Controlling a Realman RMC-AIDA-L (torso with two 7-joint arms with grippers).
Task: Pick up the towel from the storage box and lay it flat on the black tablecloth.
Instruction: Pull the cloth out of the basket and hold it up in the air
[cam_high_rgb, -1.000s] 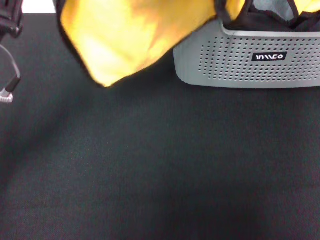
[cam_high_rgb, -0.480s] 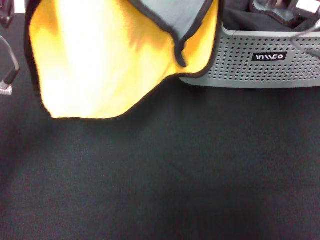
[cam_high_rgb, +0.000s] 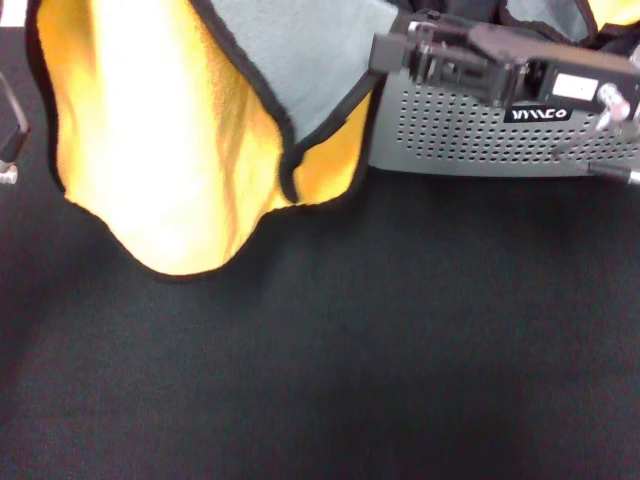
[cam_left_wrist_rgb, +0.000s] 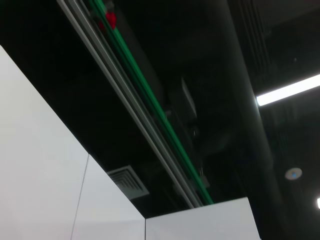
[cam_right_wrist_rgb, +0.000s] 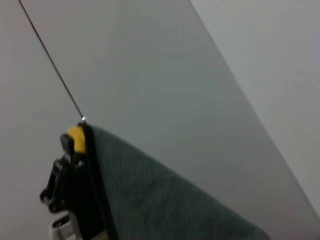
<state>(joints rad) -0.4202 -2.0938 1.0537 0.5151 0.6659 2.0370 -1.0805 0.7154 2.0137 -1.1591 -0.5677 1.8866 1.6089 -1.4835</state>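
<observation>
The towel (cam_high_rgb: 150, 150) hangs in the air at the upper left of the head view. It is yellow-orange with a black trim, its grey back (cam_high_rgb: 300, 70) is folded forward, and its lowest fold hangs just over the black tablecloth (cam_high_rgb: 400, 350). Its top is cut off by the picture's edge. My right gripper (cam_high_rgb: 392, 55) reaches in from the right in front of the storage box (cam_high_rgb: 470, 140), at the towel's grey edge. In the right wrist view a black finger (cam_right_wrist_rgb: 62, 175) pinches the towel's (cam_right_wrist_rgb: 165, 200) yellow corner. My left arm (cam_high_rgb: 10, 130) shows only at the far left edge.
The grey perforated box with its black label (cam_high_rgb: 538, 114) stands at the back right on the tablecloth. More grey and yellow cloth (cam_high_rgb: 600, 12) lies over its rim. The left wrist view shows only ceiling and white walls.
The towel has swung out of the box to the left, dropped lower and opened wider, with its grey back now showing. My right arm has come into view in front of the box.
</observation>
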